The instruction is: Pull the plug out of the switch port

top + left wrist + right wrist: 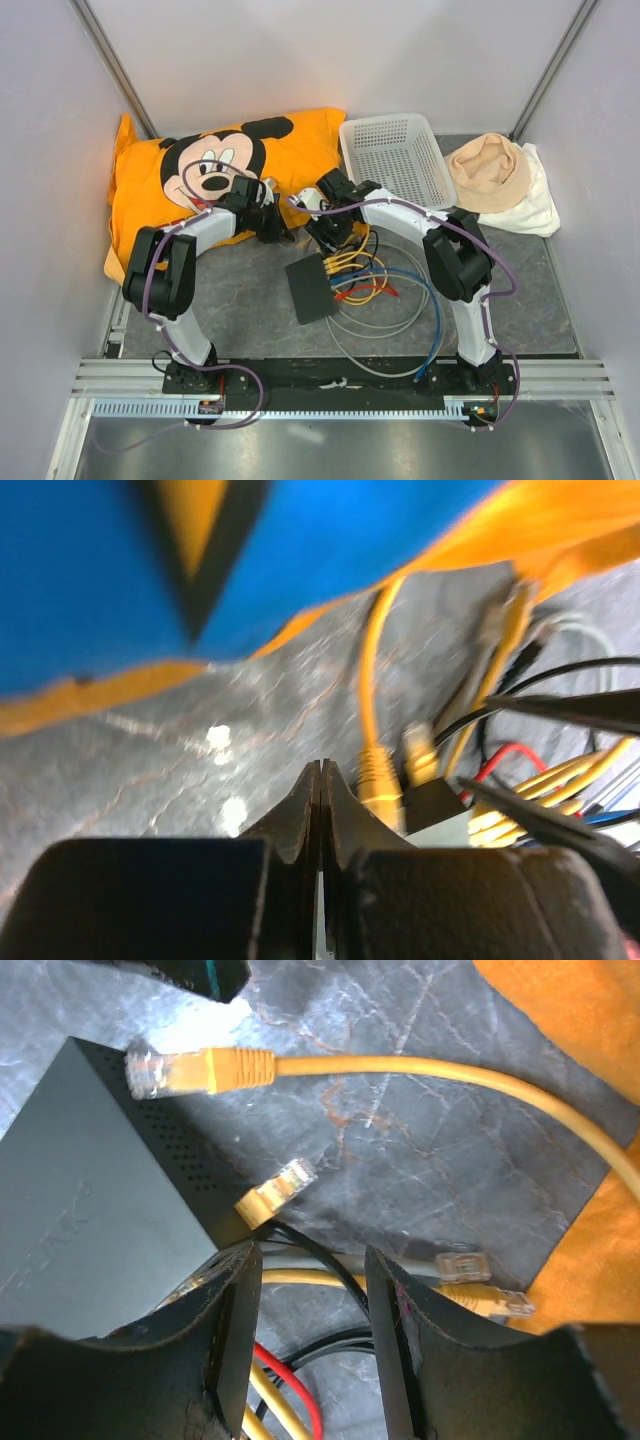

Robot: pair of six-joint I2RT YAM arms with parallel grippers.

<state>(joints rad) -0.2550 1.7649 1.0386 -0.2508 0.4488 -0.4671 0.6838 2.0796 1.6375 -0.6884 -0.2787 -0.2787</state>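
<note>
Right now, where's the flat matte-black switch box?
Top view, centre: the flat matte-black switch box lies just below the right claw in frame, coiled cables to its right.

Both arms are rocking the same look: the left arm (165, 275) and right arm (455, 265) are wearing white shells with chunky black joints, and a purple cable (513, 282) is snaking along each. The fingers (225, 1350) are looking matte black and showing scuffed edges.

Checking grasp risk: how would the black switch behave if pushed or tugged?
The switch looks thin and flat, so probably light and likely to slide on the smooth table rather than tip. Yellow cables at its edge may drag it along.
</note>
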